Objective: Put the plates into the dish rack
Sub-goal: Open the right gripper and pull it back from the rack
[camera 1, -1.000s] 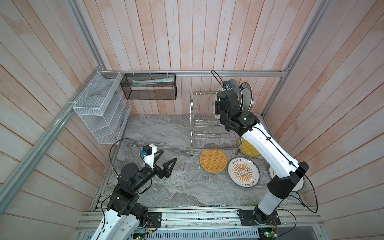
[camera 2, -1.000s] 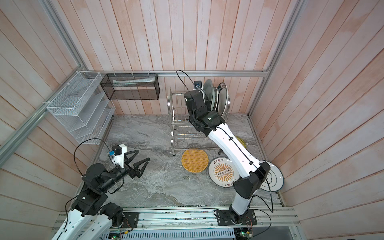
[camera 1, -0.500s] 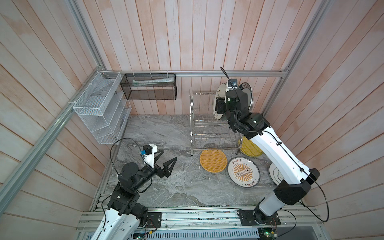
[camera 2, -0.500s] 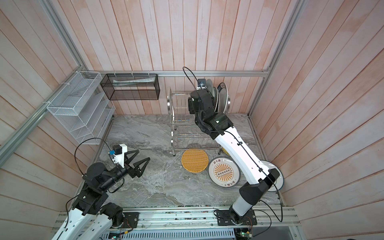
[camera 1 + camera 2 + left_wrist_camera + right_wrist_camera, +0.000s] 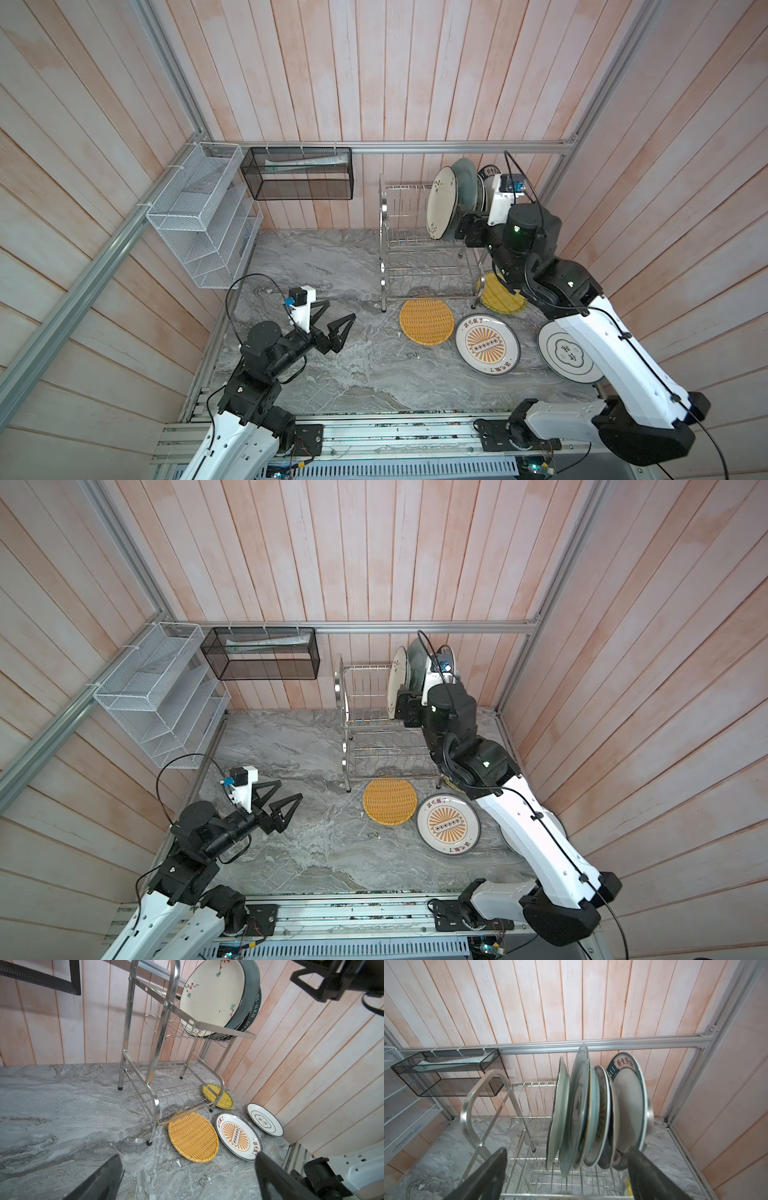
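Right wrist view: we saw right fingers (image 5: 488,1174) spread wide, empty, plates (image 5: 579,1105) upright in the dish rack (image 5: 466,1113) just beyond them; a top view added flat plates (image 5: 487,344) on the surface (image 5: 332,374), left fingers (image 5: 351,318) open.

Plates (image 5: 441,203) in dish rack (image 5: 382,232), upper tier
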`<state>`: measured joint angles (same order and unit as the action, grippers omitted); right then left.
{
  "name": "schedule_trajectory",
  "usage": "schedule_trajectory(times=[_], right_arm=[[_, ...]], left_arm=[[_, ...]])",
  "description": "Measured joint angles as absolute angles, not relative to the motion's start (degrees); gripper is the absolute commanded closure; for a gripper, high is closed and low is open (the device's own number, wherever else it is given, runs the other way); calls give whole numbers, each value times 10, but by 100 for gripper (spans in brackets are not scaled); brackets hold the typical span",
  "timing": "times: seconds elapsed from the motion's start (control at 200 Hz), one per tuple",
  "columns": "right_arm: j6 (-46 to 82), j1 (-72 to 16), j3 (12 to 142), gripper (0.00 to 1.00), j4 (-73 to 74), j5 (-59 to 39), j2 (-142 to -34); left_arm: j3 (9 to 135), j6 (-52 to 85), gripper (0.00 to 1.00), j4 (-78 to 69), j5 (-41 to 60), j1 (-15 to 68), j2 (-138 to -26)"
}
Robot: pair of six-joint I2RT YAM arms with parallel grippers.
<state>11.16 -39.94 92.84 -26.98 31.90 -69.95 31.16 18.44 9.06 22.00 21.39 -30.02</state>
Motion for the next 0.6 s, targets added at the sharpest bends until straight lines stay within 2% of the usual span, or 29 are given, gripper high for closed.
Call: schedule_trajectory(times=[0.32,0.47,0.6], right_arm=[[194,-336,674,4,-275,320,-458],[229,-282,564,5,-269,296,-416],[249,-210,458,7,-250,228,-425]], left_arm=[[321,272,0,89,187,224,-383],[328,290,0,72,128,312,-456],[347,294,0,63,65,390,-532]])
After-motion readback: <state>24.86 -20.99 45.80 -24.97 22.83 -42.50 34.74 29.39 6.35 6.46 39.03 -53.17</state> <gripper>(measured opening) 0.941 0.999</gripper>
